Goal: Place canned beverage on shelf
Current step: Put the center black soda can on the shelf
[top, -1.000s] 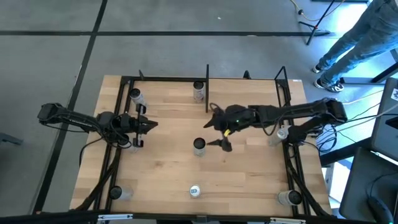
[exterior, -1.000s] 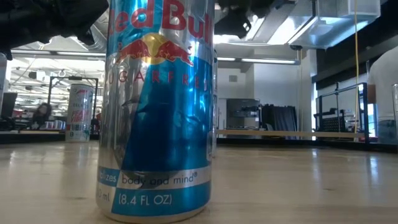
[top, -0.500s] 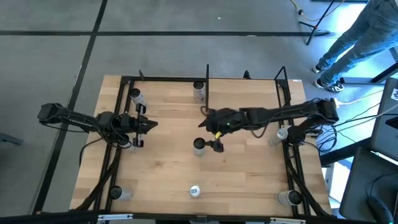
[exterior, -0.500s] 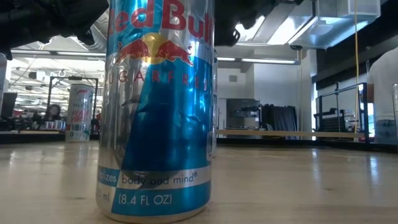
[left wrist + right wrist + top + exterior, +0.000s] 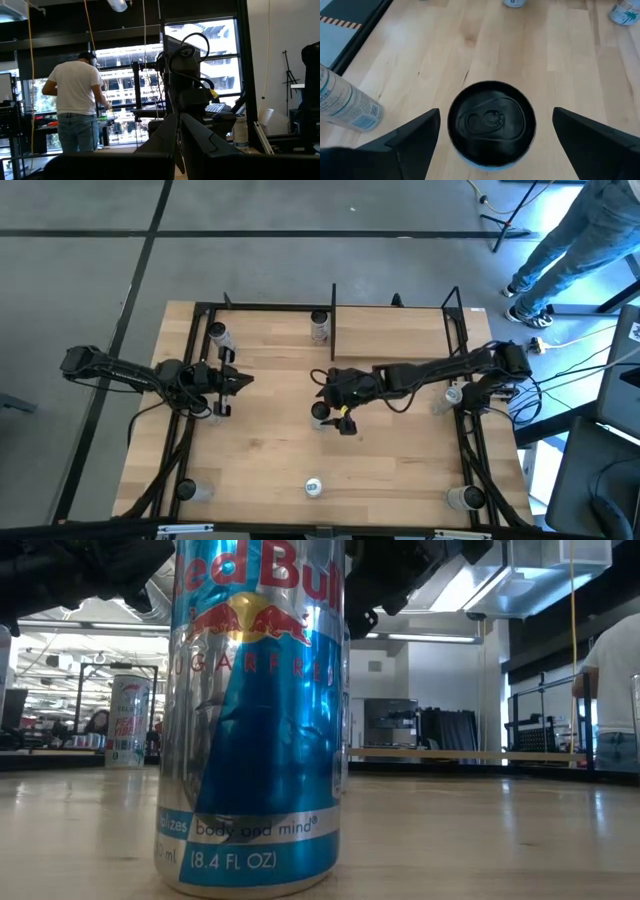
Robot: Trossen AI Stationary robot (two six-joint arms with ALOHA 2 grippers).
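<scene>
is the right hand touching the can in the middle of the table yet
Apart. The right wrist view shows the can centred between the open right hand, with bare wood visible between the can and each finger.

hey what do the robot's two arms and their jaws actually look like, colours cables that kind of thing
Both arms are dark, slim and jointed, with black cables trailing along them. The right arm carries a small yellow mark near the right gripper, whose fingers are flat, black and wedge-shaped. The left arm ends in the left gripper, a narrow dark point with pale fittings beside it.
</scene>
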